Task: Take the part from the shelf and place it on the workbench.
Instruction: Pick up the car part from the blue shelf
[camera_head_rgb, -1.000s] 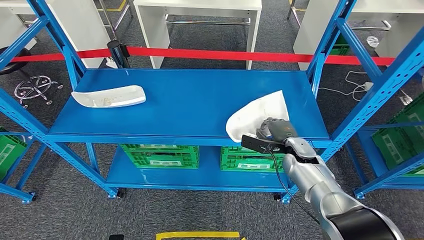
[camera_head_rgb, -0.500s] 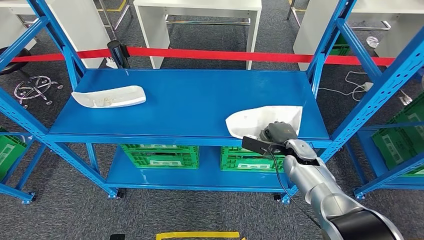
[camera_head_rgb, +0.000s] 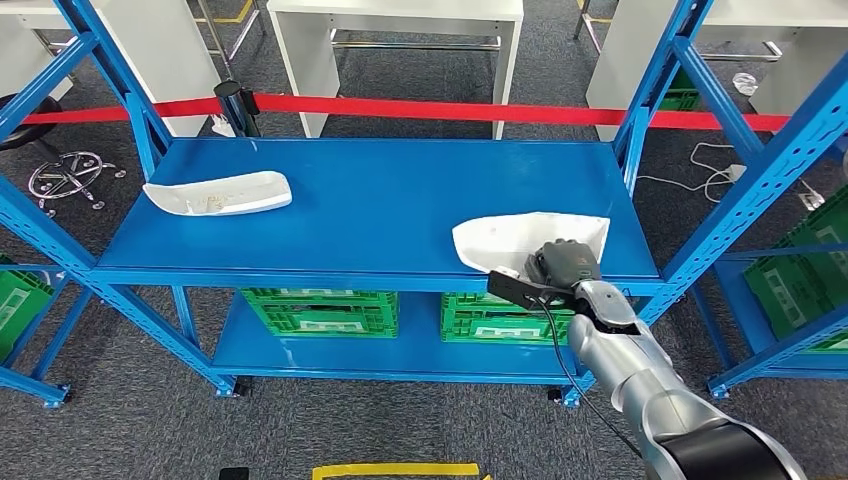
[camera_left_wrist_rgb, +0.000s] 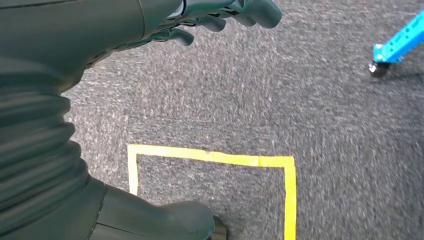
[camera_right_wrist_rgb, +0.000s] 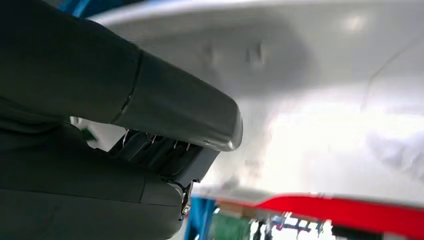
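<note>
Part (camera_head_rgb: 515, 238) tipped down flat — long axis now left-right; right robot hand (camera_head_rgb: 560, 264) grips it.

Silver arm (camera_head_rgb: 640, 375), dark grey robot hand (camera_head_rgb: 562, 264) (black cable).

— Any writing to read on the white part (camera_head_rgb: 520, 238) at the shelf's front edge?

— None; its surface is plain white in the head view, and the right wrist view shows it too blurred to tell.

— The other white part (camera_head_rgb: 218, 192) further left?

— It has some faint marks inside, too small to read.

— The green crates (camera_head_rgb: 318, 311) on the lower level?

— Each carries pale panels on its front, but no letters or numbers can be made out.

— The red tape barrier (camera_head_rgb: 440, 108) behind the shelf, or the yellow floor marking (camera_left_wrist_rgb: 215, 159)?

— Both are plain colour with nothing printed on them. No legible text stands anywhere.
</note>
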